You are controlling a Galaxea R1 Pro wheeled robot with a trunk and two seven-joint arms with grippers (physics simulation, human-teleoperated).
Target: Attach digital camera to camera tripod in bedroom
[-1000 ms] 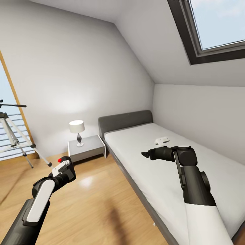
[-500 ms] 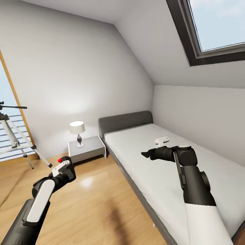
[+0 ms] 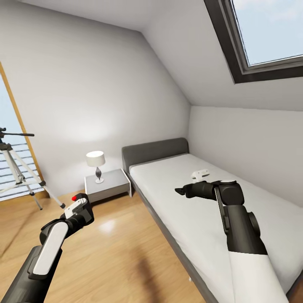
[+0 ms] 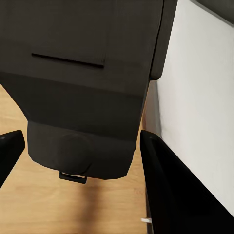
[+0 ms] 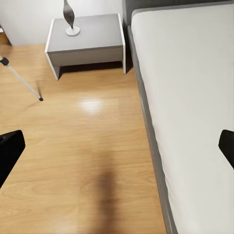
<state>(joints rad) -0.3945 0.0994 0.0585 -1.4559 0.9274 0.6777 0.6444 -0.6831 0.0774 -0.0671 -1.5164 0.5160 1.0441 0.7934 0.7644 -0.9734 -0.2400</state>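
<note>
The left gripper (image 3: 78, 207), in the lower left of the head view, has its jaws pinched on the digital camera (image 4: 92, 92) — a dark boxy body with a red button on top. The right gripper (image 3: 182, 191) hangs over the bed (image 3: 198, 210) at centre right; the right wrist view shows its jaws spread and holding nothing. The camera tripod (image 3: 17, 168) stands at the far left edge, partly cut off, well apart from the held camera.

Risk, as a judgement: the tripod sits at the margin of view, so the approach could lose sight of its head. A wide swing may strike a splayed leg (image 5: 19, 78) and tip it. The bedside table (image 3: 107, 183) with its lamp (image 3: 96, 164) stands near the route.

No brand, label or writing is legible.
</note>
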